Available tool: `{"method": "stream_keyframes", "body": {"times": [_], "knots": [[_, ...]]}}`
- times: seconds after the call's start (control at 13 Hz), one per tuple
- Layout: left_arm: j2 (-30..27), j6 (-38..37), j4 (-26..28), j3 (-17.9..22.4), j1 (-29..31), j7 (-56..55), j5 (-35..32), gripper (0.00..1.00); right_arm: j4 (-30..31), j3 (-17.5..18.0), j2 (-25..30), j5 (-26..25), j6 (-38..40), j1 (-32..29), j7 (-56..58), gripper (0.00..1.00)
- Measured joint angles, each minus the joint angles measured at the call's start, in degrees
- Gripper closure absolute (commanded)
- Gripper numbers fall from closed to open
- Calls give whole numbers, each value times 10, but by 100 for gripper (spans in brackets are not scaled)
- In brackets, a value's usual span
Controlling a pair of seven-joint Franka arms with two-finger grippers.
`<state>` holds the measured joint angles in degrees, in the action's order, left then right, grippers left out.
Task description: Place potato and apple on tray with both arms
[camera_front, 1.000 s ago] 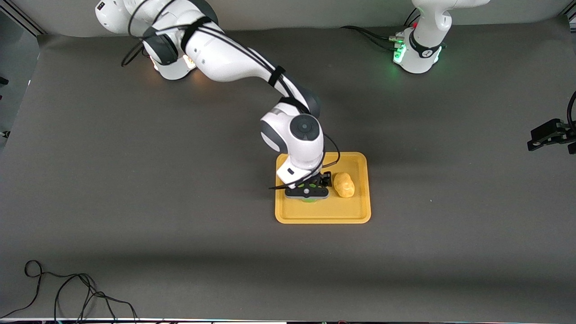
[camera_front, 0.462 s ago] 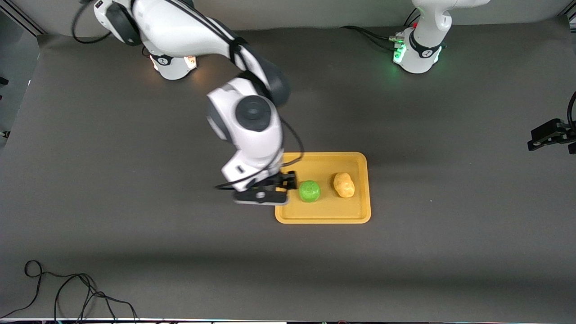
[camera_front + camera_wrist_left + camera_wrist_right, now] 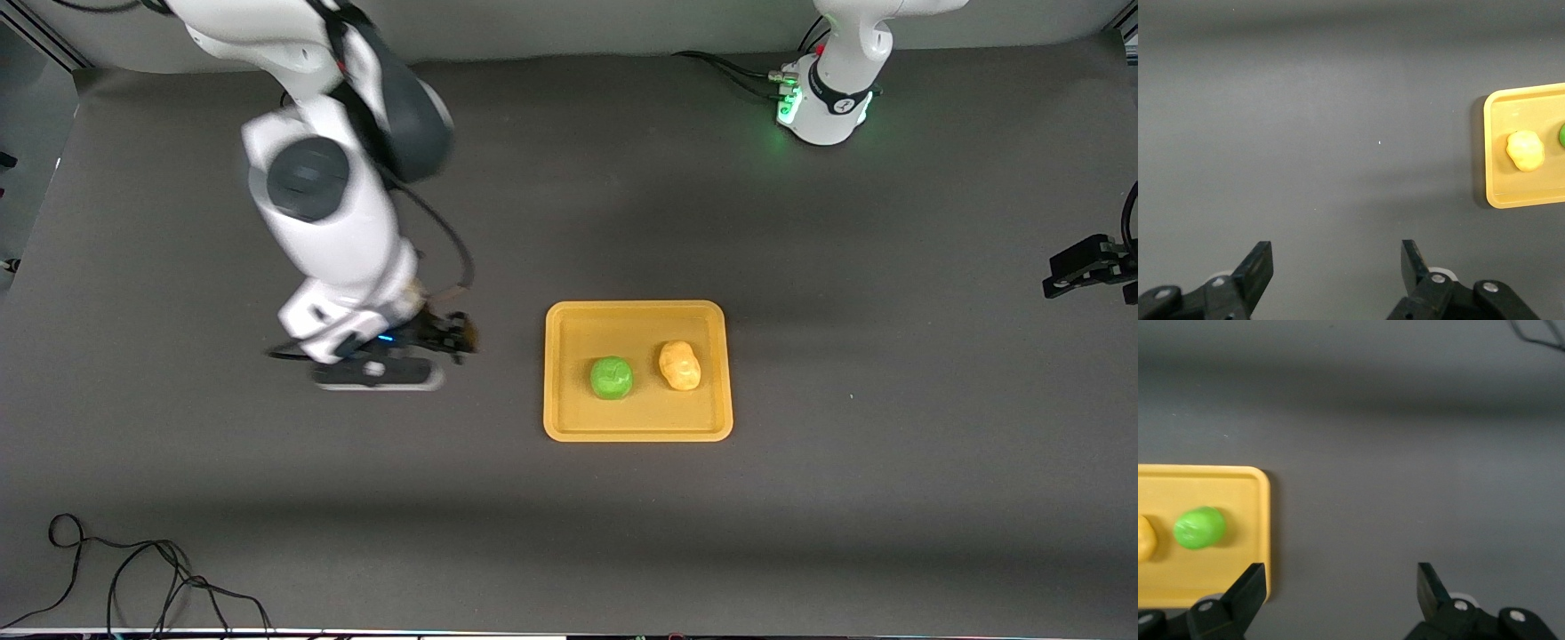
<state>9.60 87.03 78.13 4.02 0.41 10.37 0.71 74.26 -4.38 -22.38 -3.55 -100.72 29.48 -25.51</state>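
Observation:
The orange-yellow tray (image 3: pixel 637 427) lies mid-table. On it sit the round green apple (image 3: pixel 612 378) and, beside it toward the left arm's end, the lumpy tan potato (image 3: pixel 680 365). Neither is touched. My right gripper (image 3: pixel 378 372) hangs over bare table beside the tray, toward the right arm's end. In the right wrist view the right gripper (image 3: pixel 1341 570) is open and empty, with the apple (image 3: pixel 1199 527) and tray (image 3: pixel 1238 487) off to one side. My left gripper (image 3: pixel 1335 250) is open and empty, high over bare table, with the tray (image 3: pixel 1495 193) and potato (image 3: pixel 1525 150) at the frame's edge.
A loose black cable (image 3: pixel 133 569) lies near the table's front edge at the right arm's end. My black left gripper juts in at the left arm's end. Cables (image 3: pixel 738 71) run by the left arm's base (image 3: pixel 831 98).
The right gripper has left the apple on the tray and swung away toward the right arm's end of the table. The left arm has not moved.

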Motion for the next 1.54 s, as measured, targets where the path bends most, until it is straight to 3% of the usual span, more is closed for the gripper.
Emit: {"method": "stream_keyframes", "body": {"times": [0.31,0.54,0.85,1.54], "knots": [[0,0,0,0,0,0,0,14,113,3,129,0,7,-80,105,0],[0,0,0,0,0,0,0,14,148,13,181,0,31,-159,172,0],[0,0,0,0,0,0,0,14,158,48,192,0,55,-263,212,0],[0,0,0,0,0,0,0,13,175,9,210,0,82,-276,233,0]]}}
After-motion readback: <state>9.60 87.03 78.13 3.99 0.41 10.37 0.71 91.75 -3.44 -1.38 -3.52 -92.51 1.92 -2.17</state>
